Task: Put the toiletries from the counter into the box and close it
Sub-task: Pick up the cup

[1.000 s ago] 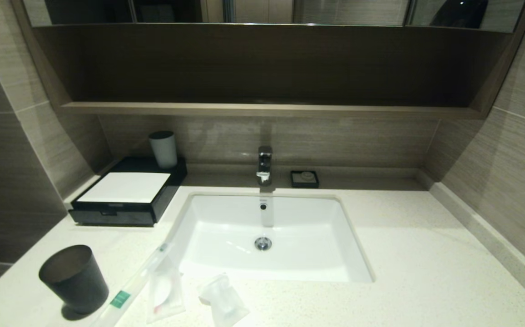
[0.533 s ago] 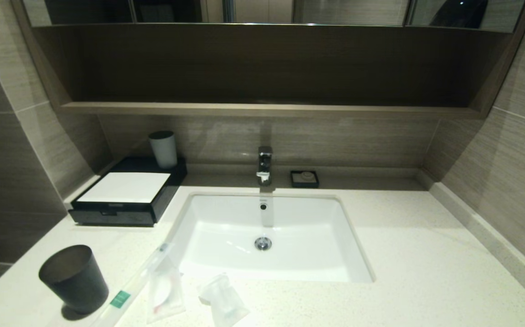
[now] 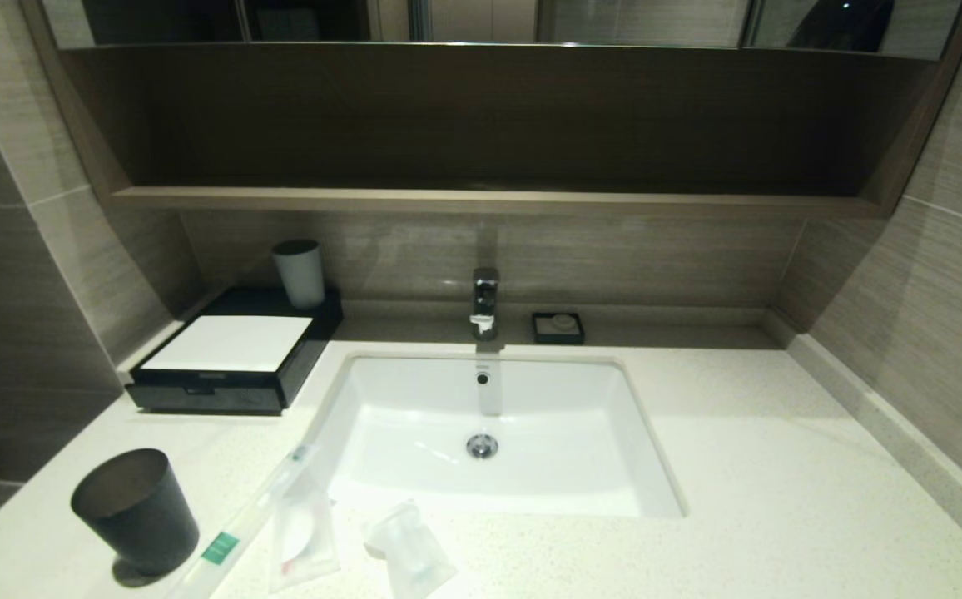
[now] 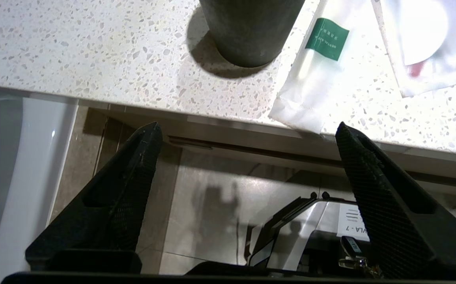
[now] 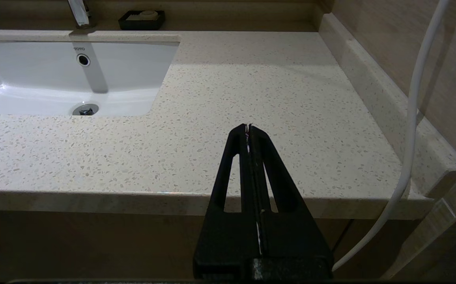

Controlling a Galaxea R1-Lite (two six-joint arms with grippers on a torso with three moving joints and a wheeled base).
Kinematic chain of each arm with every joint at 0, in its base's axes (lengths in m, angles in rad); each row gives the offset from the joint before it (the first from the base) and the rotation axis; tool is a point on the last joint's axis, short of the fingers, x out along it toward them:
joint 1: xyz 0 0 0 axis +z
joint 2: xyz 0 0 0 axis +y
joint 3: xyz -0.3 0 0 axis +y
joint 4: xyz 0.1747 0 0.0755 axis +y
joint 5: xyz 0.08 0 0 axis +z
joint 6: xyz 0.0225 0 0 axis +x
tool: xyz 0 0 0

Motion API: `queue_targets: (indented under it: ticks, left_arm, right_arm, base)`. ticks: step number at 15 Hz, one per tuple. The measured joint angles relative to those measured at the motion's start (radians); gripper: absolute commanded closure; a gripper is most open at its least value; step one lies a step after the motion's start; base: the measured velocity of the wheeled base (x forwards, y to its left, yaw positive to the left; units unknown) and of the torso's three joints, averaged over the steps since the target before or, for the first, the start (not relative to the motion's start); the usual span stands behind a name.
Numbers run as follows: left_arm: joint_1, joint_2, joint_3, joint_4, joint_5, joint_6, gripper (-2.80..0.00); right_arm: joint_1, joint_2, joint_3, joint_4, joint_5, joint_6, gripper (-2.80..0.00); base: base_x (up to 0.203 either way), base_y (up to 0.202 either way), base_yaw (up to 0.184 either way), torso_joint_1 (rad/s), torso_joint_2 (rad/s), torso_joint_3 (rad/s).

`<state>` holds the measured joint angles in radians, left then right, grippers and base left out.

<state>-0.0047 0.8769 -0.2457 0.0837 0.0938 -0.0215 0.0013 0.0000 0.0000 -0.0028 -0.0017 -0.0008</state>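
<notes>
Three toiletry packets lie on the counter's front left: a long white dental kit (image 3: 235,532) with a green label, a clear pouch (image 3: 302,532) holding a white disc, and a small clear packet (image 3: 410,557). The black box (image 3: 231,391) with a white top stands at the back left. My left gripper (image 4: 247,130) is open and empty, in front of the counter's front edge, just short of the dental kit (image 4: 318,75) and the pouch (image 4: 425,39). My right gripper (image 5: 247,127) is shut and empty over the counter's front right edge.
A dark cup (image 3: 136,509) stands left of the packets and shows in the left wrist view (image 4: 251,31). A white cup (image 3: 299,273) stands on the box's back. The sink (image 3: 414,466), faucet (image 3: 485,301) and soap dish (image 3: 557,327) fill the middle. Walls close both sides.
A pale part of my left arm has come into the head view's bottom left corner. Nothing on the counter has moved.
</notes>
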Motion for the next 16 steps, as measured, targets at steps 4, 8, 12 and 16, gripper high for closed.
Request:
queue_targets:
  ticks: [4, 8, 12, 16]
  left_arm:
    - [0.000, 0.063, 0.026, -0.062, -0.008, 0.000, -2.80]
    - [0.000, 0.130, 0.028, -0.123, -0.021, -0.034, -2.80]
    - [0.000, 0.186, 0.029, -0.159, -0.025, -0.034, -2.80]
    - [0.000, 0.262, 0.047, -0.257, -0.027, -0.031, -2.80]
  right_arm:
    - [0.000, 0.000, 0.000, 0.000, 0.000, 0.000, 0.00]
    - [0.000, 0.000, 0.000, 0.000, 0.000, 0.000, 0.00]
    - [0.000, 0.000, 0.000, 0.000, 0.000, 0.000, 0.00]
    - [0.000, 0.000, 0.000, 0.000, 0.000, 0.000, 0.00]
  base:
    - [0.000, 0.000, 0.000, 0.000, 0.00, 0.000]
    - [0.000, 0.000, 0.000, 0.000, 0.00, 0.000]
    - [0.000, 0.000, 0.000, 0.000, 0.00, 0.000]
    - [0.000, 0.000, 0.000, 0.000, 0.00, 0.000]
